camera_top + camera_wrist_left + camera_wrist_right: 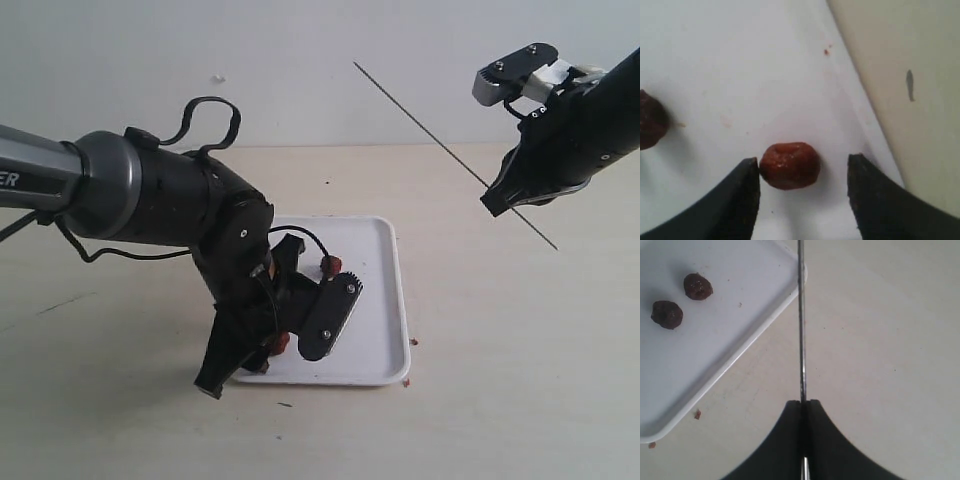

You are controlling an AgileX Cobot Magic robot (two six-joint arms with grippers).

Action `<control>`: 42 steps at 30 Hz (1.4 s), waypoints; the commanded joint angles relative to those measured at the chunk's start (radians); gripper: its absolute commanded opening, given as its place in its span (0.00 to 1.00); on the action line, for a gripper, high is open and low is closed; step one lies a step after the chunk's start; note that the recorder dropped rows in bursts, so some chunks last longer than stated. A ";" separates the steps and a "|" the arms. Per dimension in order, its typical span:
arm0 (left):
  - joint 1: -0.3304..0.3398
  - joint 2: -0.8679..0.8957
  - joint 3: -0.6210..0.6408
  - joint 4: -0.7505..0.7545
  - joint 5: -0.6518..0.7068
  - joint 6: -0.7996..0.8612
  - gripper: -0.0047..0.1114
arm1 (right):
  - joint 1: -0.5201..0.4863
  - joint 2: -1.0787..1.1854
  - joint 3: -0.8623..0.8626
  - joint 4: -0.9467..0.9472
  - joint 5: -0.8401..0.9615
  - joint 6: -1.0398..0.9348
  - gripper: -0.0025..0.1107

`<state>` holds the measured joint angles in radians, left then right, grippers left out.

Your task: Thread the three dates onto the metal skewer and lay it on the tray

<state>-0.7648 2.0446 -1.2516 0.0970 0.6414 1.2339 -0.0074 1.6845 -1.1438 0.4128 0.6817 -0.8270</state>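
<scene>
Your left gripper point(804, 162) is down over the tray point(740, 60) with its jaws spread apart. A date point(790, 166) sits on the white surface right between them, hard up against one finger point(747, 195) and clear of the other. A second date point(650, 120) lies at the edge of that wrist view, on the tray too. On the other side, your right gripper point(803, 402) is pinched tight on the metal skewer point(801, 330), held in the air well apart from the tray. The rod slants up toward the left of the exterior view, bare grey metal along all that shows. A few reddish crumbs point(697, 414) dot the table point(880, 340) just beside the tray's rim.
</scene>
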 commanded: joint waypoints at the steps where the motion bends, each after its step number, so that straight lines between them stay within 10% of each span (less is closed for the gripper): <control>1: -0.004 0.025 -0.005 -0.008 -0.014 0.015 0.50 | -0.007 0.001 -0.010 0.015 -0.008 -0.010 0.02; 11: -0.004 0.027 -0.005 -0.008 -0.021 0.015 0.25 | -0.007 0.001 -0.010 0.021 -0.015 -0.010 0.02; 27: 0.037 -0.070 -0.005 -0.017 -0.283 -0.283 0.24 | -0.007 0.005 -0.010 0.050 -0.057 -0.010 0.02; 35: 0.183 -0.165 -0.005 -0.355 -0.611 -0.566 0.24 | -0.007 0.073 -0.010 0.094 -0.113 0.021 0.02; 42: 0.299 -0.174 -0.047 -0.662 -0.578 -0.797 0.27 | -0.004 0.117 -0.010 0.199 -0.096 0.008 0.02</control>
<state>-0.5032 1.8768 -1.2702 -0.4545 0.0390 0.5405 -0.0074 1.7891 -1.1438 0.5634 0.5819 -0.8161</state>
